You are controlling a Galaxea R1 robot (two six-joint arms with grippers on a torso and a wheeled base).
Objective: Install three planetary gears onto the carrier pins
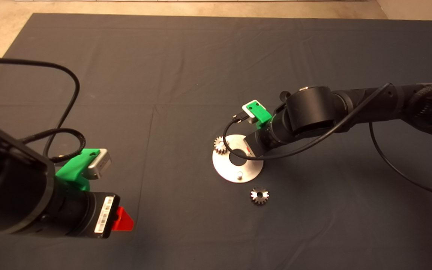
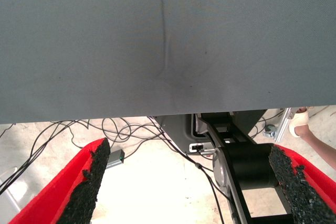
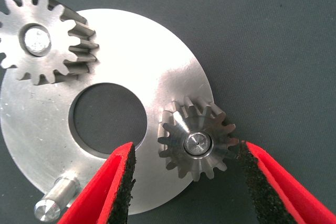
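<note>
The round silver disc [image 3: 152,51] lies on the mat with its carrier pins upright. One planetary gear [image 3: 44,40] sits on a pin at the disc's far left edge [image 1: 220,144]. A second gear [image 3: 197,140] is seated on another pin, and my right gripper [image 3: 186,148] stands open around it, with its fingers [image 3: 113,192] just clear of the teeth. The third pin [image 3: 52,203] is bare [image 1: 240,174]. A third gear [image 1: 260,195] lies loose on the mat just in front of the disc [image 1: 221,167]. My left gripper [image 1: 122,219] waits open at the lower left.
The dark mat [image 1: 186,75] spreads wide around the disc. A black cable [image 1: 396,165] hangs from the right arm over the mat. The left wrist view shows the mat's edge [image 2: 157,51], floor cables [image 2: 131,129] and a person's leg [image 2: 315,137].
</note>
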